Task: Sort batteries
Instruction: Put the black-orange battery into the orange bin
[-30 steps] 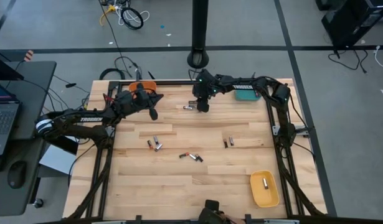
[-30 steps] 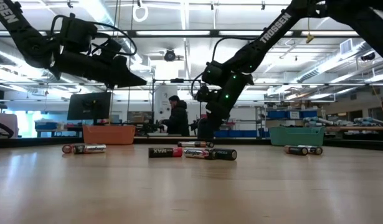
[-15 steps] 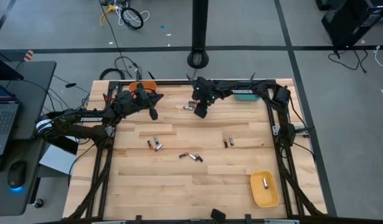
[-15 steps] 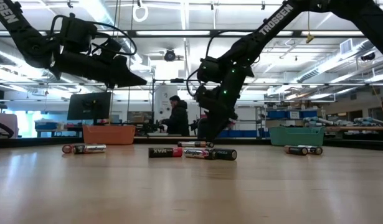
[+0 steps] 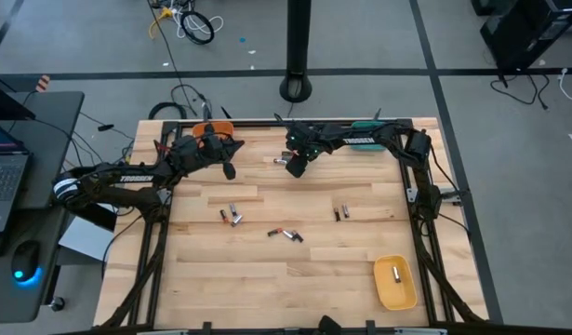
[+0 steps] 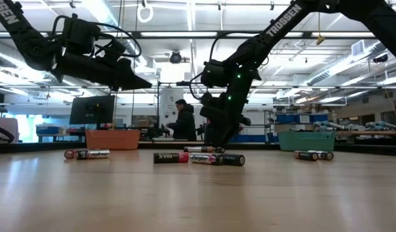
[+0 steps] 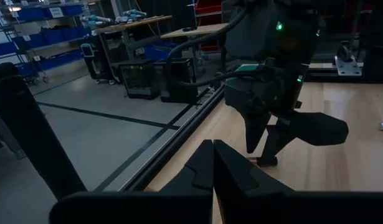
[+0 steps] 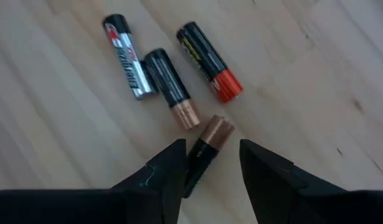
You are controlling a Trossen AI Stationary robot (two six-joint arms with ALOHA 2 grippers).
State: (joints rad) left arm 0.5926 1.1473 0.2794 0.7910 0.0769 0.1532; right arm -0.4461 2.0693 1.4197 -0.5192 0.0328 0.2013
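Several small batteries lie on the wooden table in groups: near the far edge [image 5: 280, 160], at mid-left [image 5: 232, 216], at the centre [image 5: 286, 234] and at mid-right [image 5: 341, 213]. My right gripper [image 5: 293, 167] is open, low over the far group. In the right wrist view its fingers [image 8: 172, 165] stand on either side of a black battery with a copper end [image 8: 207, 146]. Beside that one lie a silver battery [image 8: 126, 57], a black-copper one [image 8: 169, 87] and a black-red one [image 8: 210, 62]. My left gripper [image 5: 227, 169] hangs shut and empty above the table's far left.
An orange bin [image 5: 207, 130] stands at the far left behind my left gripper. A teal bin [image 5: 365, 142] at the far right is partly hidden by my right arm. A yellow bin [image 5: 394, 282] holding one battery stands at the near right. The near left of the table is bare wood.
My right gripper has gone down and a little toward the table's left edge, onto the far group of batteries, with its arm swinging toward the near edge. The batteries lie where they were.
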